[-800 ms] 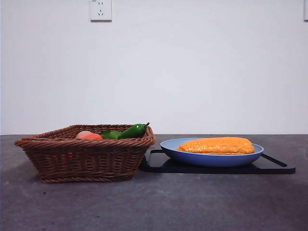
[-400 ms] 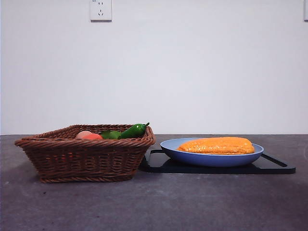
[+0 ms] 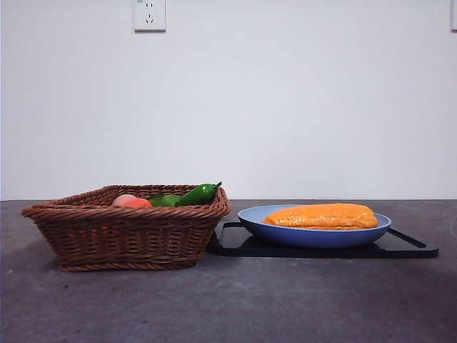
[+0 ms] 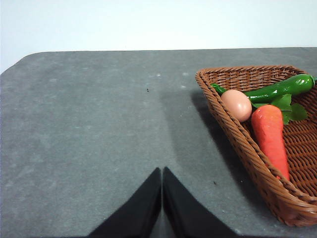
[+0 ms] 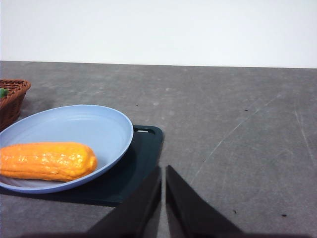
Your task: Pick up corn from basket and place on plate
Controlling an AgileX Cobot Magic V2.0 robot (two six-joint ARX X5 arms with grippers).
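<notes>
The orange-yellow corn [image 3: 323, 216] [image 5: 47, 161] lies lengthwise in the blue plate [image 3: 314, 236] [image 5: 89, 124], right of the brown wicker basket [image 3: 128, 232] [image 4: 237, 134]. No gripper touches it. My right gripper [image 5: 163, 171] hovers shut over bare table beside the plate. Shut as well, my left gripper [image 4: 162, 173] hangs over bare table beside the basket. Neither arm shows in the front view.
The basket holds a green pepper [image 3: 198, 194] [image 4: 277, 88], a pinkish round fruit [image 3: 131, 201] [image 4: 237, 104], a carrot [image 4: 270, 139] and green leaves. A flat black tray [image 3: 400, 246] [image 5: 138, 158] lies under the plate. A white wall stands behind the grey table.
</notes>
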